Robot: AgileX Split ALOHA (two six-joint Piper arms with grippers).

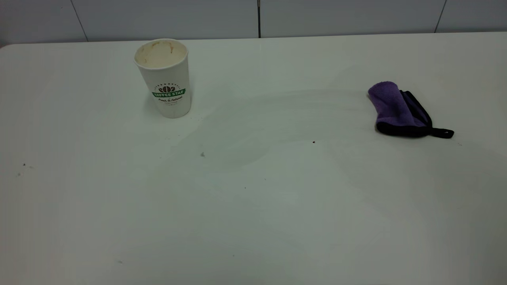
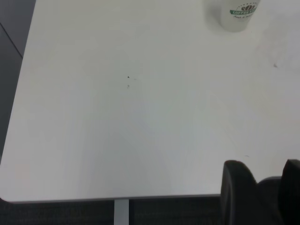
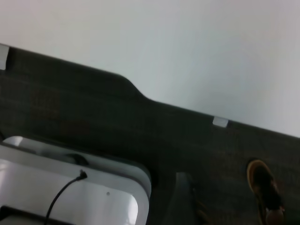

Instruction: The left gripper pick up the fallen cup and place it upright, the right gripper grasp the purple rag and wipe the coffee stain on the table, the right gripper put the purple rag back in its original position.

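Note:
The cup [image 1: 166,77] stands upright on the table [image 1: 253,206] at the far left, its stained inside showing. It also shows far off in the left wrist view [image 2: 238,14]. The purple rag [image 1: 398,110] lies folded at the far right, its black trim and loop toward the right. No dark coffee stain shows; only a faint dull smear [image 1: 245,130] lies between cup and rag. Neither gripper is in the exterior view. My left gripper [image 2: 263,169] hangs over the table's near edge, partly open, most likely holding something. In the right wrist view a dim grey shape [image 3: 183,199] may be my right gripper, off the table.
A few tiny dark specks [image 1: 313,141] dot the tabletop. The right wrist view shows the table's edge [image 3: 140,96], dark floor, a white base with a black cable [image 3: 70,197] and a brown shoe [image 3: 265,187]. A grey panelled wall [image 1: 253,18] runs behind the table.

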